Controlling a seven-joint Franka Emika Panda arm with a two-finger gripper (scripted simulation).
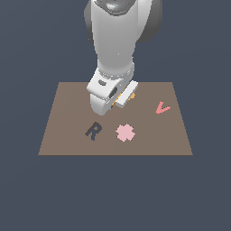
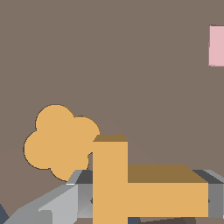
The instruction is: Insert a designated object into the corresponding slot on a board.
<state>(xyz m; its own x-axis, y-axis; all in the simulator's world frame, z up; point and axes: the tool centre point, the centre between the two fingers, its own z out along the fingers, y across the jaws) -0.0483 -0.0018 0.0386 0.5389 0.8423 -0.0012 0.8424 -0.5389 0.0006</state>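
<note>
Gripper (image 1: 121, 100) is clamped on the orange T block (image 2: 151, 194). Wrist view shows grey fingers (image 2: 214, 197) against the crossbar's outer face and the stem's free end, with the crossbar running up and down the picture.

Exterior view hides almost all of that: the arm (image 1: 115, 40) covers the block, and only a sliver of orange shows under the white hand. From that sliver the block sits over the board's far half, up and to the exterior view's right of the dark R cutout (image 1: 93, 131). Can't tell whether it touches the board or rides above it.

Only the wrist view clearly shows the orange clover-shaped blob (image 2: 59, 142), flat on the board and just beside the crossbar of the T; their outlines meet or overlap in the picture, real contact not clear. It also catches a pink strip (image 2: 216, 46) at the picture edge, too cropped to identify.

Only the exterior view shows the R cutout, a pink flower-shaped piece (image 1: 125, 132) just to its right, and a pink V (image 1: 162, 108) further right, near the board's right edge.

T-shaped slot isn't visible in either view.

Room: bare board left of the R cutout out to the left edge, and a thin bare strip between R and the near edge.
</note>
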